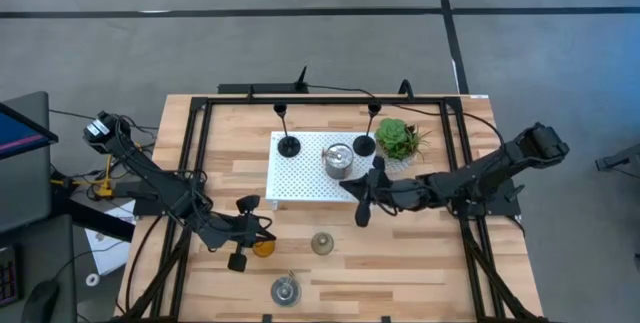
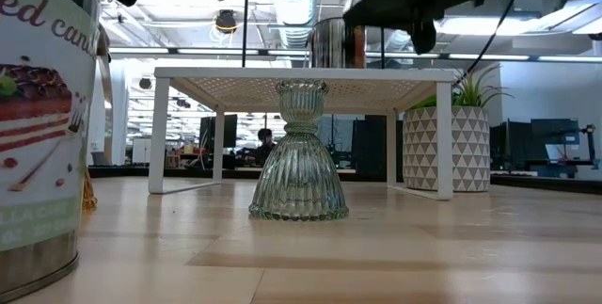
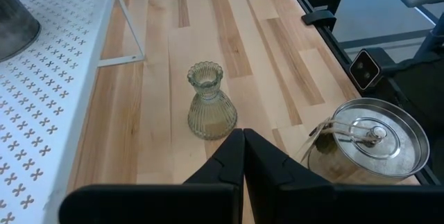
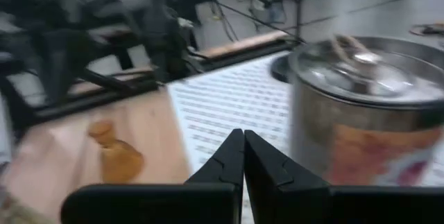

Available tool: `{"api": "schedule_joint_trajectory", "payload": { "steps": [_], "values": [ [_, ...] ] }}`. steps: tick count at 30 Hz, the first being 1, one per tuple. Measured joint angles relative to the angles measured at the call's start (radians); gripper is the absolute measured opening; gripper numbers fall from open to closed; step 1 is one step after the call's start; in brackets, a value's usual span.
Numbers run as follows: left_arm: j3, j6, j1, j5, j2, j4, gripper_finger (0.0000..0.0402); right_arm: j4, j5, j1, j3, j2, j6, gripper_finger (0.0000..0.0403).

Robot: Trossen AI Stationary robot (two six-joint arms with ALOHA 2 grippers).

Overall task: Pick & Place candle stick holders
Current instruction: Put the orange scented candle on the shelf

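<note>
— Silver tin on the white perforated tray (image 1: 300,178), right? Any writing on it?

— On the tin on the tray (image 1: 338,159) I can't read any. But the low view has a second tin (image 2: 38,125) up close, on the bench (image 1: 400,263), and its label shows a slice of layered cake with dark red script, "ed cand" as far as it's visible.

— Where are the holders?

— Two black holders stand on the tray: one (image 1: 288,141) at its far left corner, the other (image 1: 366,139) at its far right corner, beside the potted plant (image 1: 400,139). The grey-green glass holder (image 1: 322,243) sits upright on the bench in front of the tray. The amber holder (image 1: 262,247) stands to its left, just beside the left tool (image 1: 238,233).

— And the tools?

— Left tool's fingers (image 3: 229,161) are pressed together, holding nothing. The right tool (image 1: 366,195) hovers at the tray's near right edge, near the tin, its fingers (image 4: 232,156) pressed together too, empty.
</note>
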Motion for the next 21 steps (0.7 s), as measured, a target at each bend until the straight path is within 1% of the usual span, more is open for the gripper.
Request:
{"api": "schedule_joint_trajectory", "payload": {
  "steps": [3, 6, 11, 14, 17, 21],
  "values": [
    [0.0, 0.0, 0.0, 0.0, 0.0, 0.0, 0.0005, 0.012, 0.001, 0.022, 0.0, 0.001, 0.0, 0.0],
    [0.0, 0.0, 0.0, 0.0, 0.0, 0.0, 0.0005, 0.028, 0.003, 0.03, 0.005, 0.041, 0.007, 0.0],
    [0.0, 0.0, 0.0, 0.0, 0.0, 0.001, 0.0005, 0.073, 0.008, 0.02, 0.059, 0.175, 0.014, 0.0],
    [0.0, 0.0, 0.0, 0.0, 0.0, 0.001, 0.0005, 0.076, 0.052, 0.015, 0.111, 0.246, -0.008, 0.0],
    [0.0, 0.0, 0.0, 0.0, 0.0, 0.0, 0.0005, 0.081, 0.088, 0.012, 0.148, 0.273, -0.028, 0.0],
    [0.0, 0.0, 0.0, 0.0, 0.0, 0.0, 0.0005, 0.067, 0.17, 0.01, 0.164, 0.277, -0.027, 0.0]
  ]
}}
